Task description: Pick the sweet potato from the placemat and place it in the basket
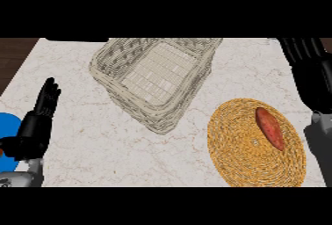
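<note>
On placemat [250, 151], sweet potato [269, 128] lies lengthwise, top-to-bottom.

Reddish-brown sweet potato [269, 128], long and tapered, lying flat and slantwise on the round woven orange placemat [246, 149], just left of and below the right hand's fingers [304, 57], not touched by them. Pale wicker basket [156, 79], rectangular and open-topped, tilted in view, well left of those fingers and right of the left hand's fingers [48, 94].
</note>
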You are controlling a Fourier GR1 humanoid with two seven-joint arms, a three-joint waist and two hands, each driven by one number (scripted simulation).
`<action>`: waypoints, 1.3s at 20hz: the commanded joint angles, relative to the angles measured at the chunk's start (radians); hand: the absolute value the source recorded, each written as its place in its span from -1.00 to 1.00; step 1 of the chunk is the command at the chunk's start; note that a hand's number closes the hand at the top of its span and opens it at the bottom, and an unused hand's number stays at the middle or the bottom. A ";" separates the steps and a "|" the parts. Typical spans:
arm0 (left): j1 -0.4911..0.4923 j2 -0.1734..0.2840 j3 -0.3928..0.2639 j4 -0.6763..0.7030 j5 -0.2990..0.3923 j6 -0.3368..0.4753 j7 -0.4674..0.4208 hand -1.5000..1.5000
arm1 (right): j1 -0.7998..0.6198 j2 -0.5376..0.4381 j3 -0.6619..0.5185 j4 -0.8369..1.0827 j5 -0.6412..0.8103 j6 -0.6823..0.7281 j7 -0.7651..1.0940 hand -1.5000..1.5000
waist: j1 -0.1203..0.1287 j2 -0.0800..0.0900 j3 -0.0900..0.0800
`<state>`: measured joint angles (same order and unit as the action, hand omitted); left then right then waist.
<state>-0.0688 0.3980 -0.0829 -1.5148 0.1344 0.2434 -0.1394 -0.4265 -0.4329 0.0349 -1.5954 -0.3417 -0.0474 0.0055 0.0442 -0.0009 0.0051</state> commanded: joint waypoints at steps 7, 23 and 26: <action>-0.077 0.007 -0.130 -0.072 0.000 -0.150 0.055 0.00 | -0.010 -0.146 0.084 0.127 -0.091 0.635 -0.248 1.00 | -0.035 0.017 0.005; -0.121 0.041 -0.075 -0.061 0.048 -0.235 0.145 0.00 | 0.125 -0.281 -0.025 -0.065 0.401 0.307 -0.180 -1.00 | -0.066 -0.007 -0.007; -0.146 0.031 -0.075 -0.049 0.036 -0.228 0.137 0.00 | 0.043 -0.434 -0.021 -0.031 0.483 0.406 -0.101 -1.00 | -0.047 0.000 -0.008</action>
<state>-0.1835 0.4262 -0.1675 -1.5650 0.1673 0.0238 -0.0104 -0.3064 -0.7273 0.0449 -1.6276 0.0616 0.3163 -0.1897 -0.0151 -0.0047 -0.0025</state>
